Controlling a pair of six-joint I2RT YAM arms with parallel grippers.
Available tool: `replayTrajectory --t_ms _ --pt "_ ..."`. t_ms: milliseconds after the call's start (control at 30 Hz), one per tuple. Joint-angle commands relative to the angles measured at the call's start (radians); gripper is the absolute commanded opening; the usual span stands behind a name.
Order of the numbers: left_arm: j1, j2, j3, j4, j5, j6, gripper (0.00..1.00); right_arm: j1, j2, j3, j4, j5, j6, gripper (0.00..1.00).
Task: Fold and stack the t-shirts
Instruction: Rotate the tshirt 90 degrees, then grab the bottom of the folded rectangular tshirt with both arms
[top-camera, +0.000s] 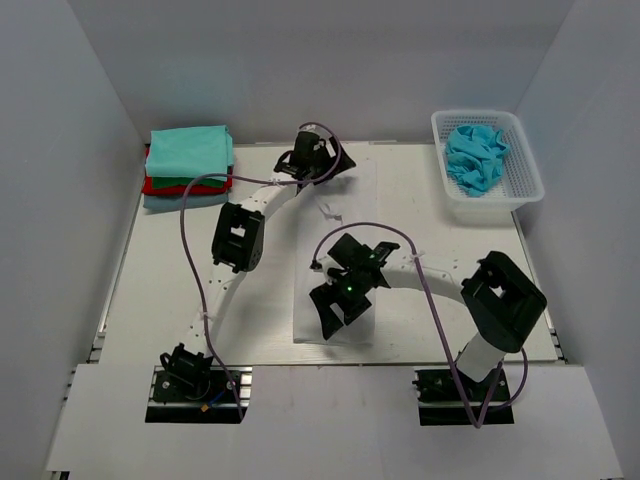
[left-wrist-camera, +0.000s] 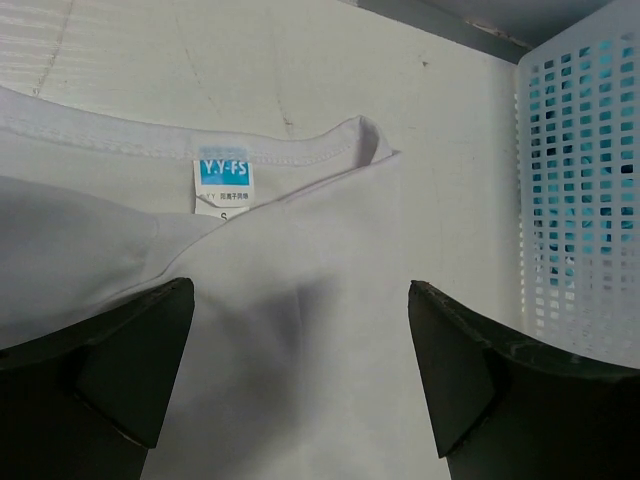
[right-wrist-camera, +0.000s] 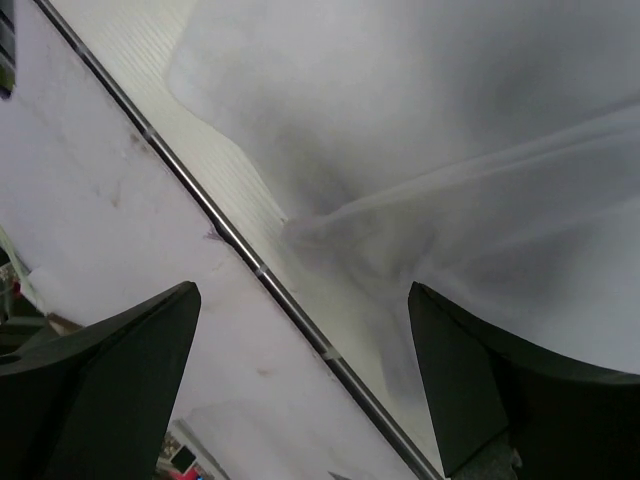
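Top external: white t-shirt (top-camera: 303, 322) blends into table (top-camera: 160, 290); right arm (top-camera: 400, 265) covers part.

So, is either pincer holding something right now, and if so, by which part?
Nothing is held. The left pincer stands open near the collar of the white t-shirt, the right pincer open at another edge of it.

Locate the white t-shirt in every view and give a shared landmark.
Top external: the white t-shirt lies mid-table, centre of picture.
Left wrist: it fills the middle, collar label upper left.
Right wrist: it covers the upper right.
Shared landmark: the basket, far right on top, right edge in left wrist; absent from right wrist.
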Motion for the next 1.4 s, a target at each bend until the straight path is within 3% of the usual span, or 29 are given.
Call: replayTrajectory --t_ms 0,133,233,300,333,400,433,600,667,800,967,1033,1233,1367 --pt "0.019 -0.026 0.014 -0.031 0.032 -0.011 0.99 0.000 -0.045 0.109 -0.076 0.066 -0.020 0.90" --pt "0.019 -0.192 0.045 -0.098 0.007 0.087 0.99 -0.011 -0.137 0.148 -0.113 0.200 0.093 0.90" --pt "0.019 -0.433 -0.103 -0.258 -0.041 0.143 0.99 -0.016 -0.228 0.087 -0.099 0.258 0.224 0.90" --pt "0.019 -0.674 -0.365 -0.358 -0.083 0.134 0.99 -0.025 -0.306 -0.011 -0.088 0.281 0.275 0.90" --pt "0.019 -0.758 -0.583 -0.375 -0.111 0.100 0.99 -0.031 -0.322 -0.033 -0.091 0.307 0.341 0.90" --pt "0.019 -1.003 -0.805 -0.385 -0.111 0.072 0.99 -0.039 -0.390 -0.126 -0.116 0.324 0.410 0.90" --pt "0.010 -1.080 -1.011 -0.373 -0.096 0.036 0.99 -0.042 -0.406 -0.146 -0.116 0.329 0.430 0.90" --pt "-0.027 -1.437 -1.514 -0.387 -0.008 -0.078 0.99 -0.054 -0.509 -0.297 -0.070 0.318 0.532 0.90" --pt "-0.051 -1.542 -1.611 -0.387 0.035 -0.116 0.99 -0.057 -0.497 -0.302 -0.064 0.318 0.536 0.90" --pt "-0.096 -1.613 -1.792 -0.361 0.122 -0.156 0.99 -0.068 -0.429 -0.344 0.003 0.321 0.509 0.90" --pt "-0.179 -1.581 -1.837 -0.307 0.141 -0.184 0.99 -0.088 -0.346 -0.329 0.019 0.310 0.496 0.83" --pt "-0.217 -1.551 -1.848 -0.307 0.132 -0.184 0.94 -0.094 -0.346 -0.334 0.010 0.312 0.499 0.80" --pt "-0.306 -1.425 -1.845 -0.338 0.141 -0.195 0.67 -0.115 -0.340 -0.344 -0.002 0.304 0.509 0.73" --pt "-0.344 -1.416 -1.860 -0.355 0.129 -0.204 0.61 -0.119 -0.331 -0.363 0.007 0.273 0.507 0.64"
